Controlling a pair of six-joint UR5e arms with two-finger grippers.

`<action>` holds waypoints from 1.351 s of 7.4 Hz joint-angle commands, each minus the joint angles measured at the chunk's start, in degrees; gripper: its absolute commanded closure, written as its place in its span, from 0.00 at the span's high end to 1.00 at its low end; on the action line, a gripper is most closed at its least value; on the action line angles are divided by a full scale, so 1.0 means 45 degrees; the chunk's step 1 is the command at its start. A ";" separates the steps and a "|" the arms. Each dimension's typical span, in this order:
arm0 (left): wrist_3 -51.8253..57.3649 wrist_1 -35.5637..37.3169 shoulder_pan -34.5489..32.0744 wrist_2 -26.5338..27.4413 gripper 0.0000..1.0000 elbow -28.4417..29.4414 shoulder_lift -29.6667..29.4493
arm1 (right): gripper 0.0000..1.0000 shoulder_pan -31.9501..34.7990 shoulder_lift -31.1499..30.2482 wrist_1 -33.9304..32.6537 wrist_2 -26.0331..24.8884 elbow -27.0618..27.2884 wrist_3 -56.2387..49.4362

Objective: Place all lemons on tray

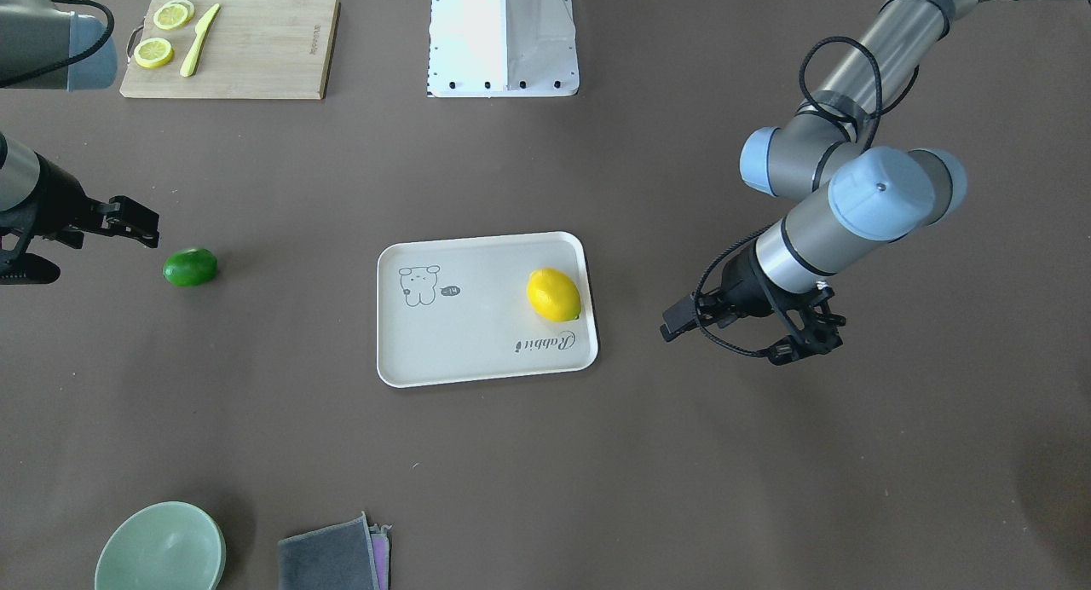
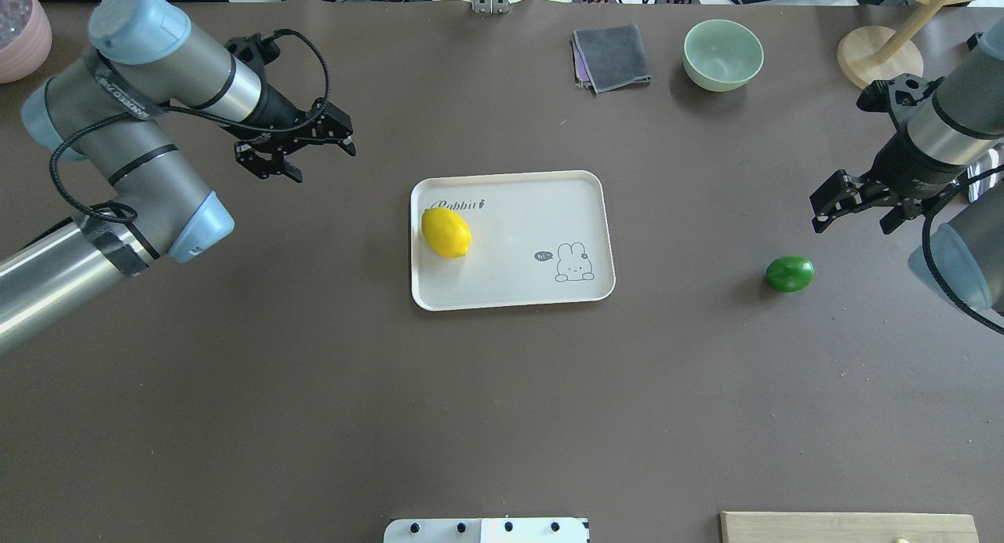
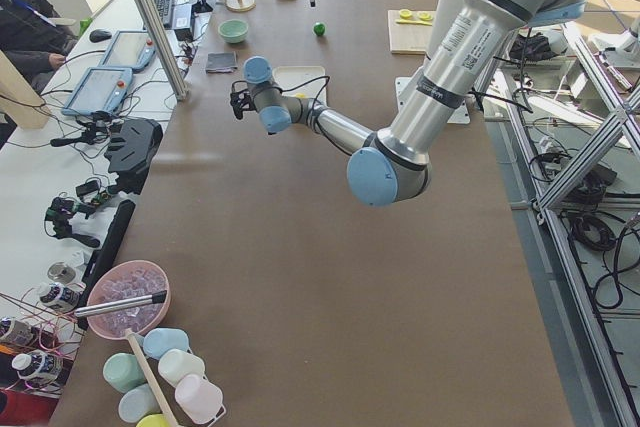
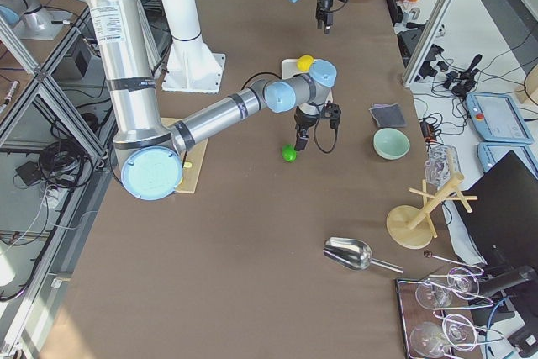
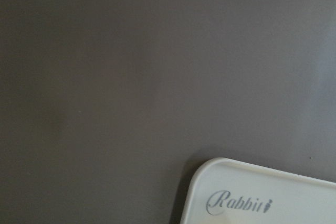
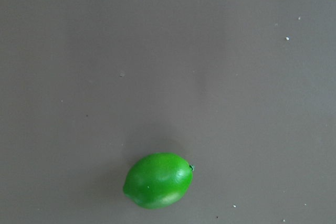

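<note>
The yellow lemon (image 1: 554, 294) lies on the off-white tray (image 1: 477, 351), near the "Rabbit" script; it also shows in the overhead view (image 2: 445, 231) on the tray (image 2: 510, 213). The green lemon (image 1: 190, 267) lies on the bare table, well off the tray, and also shows in the overhead view (image 2: 790, 274) and the right wrist view (image 6: 158, 180). My right gripper (image 2: 855, 217) is open and empty, above the table just beyond the green lemon. My left gripper (image 2: 318, 158) is open and empty, beyond the tray's corner (image 5: 273, 192).
A wooden cutting board (image 1: 256, 44) with lemon slices and a knife lies near the robot base (image 1: 503, 36). A green bowl (image 2: 722, 54), a grey cloth (image 2: 612, 56), a wooden stand (image 2: 878, 52) and a pink bowl (image 2: 20, 29) stand along the far edge.
</note>
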 commanded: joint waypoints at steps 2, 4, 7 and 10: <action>0.5589 0.1066 -0.1842 -0.0134 0.97 -0.0028 0.1512 | 1.00 -0.0896 -0.0079 -0.0042 -0.1444 0.0609 0.0929; 0.9188 0.3019 -0.2782 -0.0037 0.97 0.0108 0.1555 | 0.98 -0.1131 -0.0139 -0.0023 -0.1543 0.0554 0.5189; 1.0122 0.3301 -0.2961 0.0022 0.97 0.0558 0.1535 | 0.98 -0.1581 -0.0139 0.0306 -0.1798 0.0319 1.1016; 1.0102 0.3321 -0.2942 0.0022 0.97 0.0597 0.1497 | 0.99 -0.1602 -0.1186 0.3906 -0.1779 -0.0247 1.3021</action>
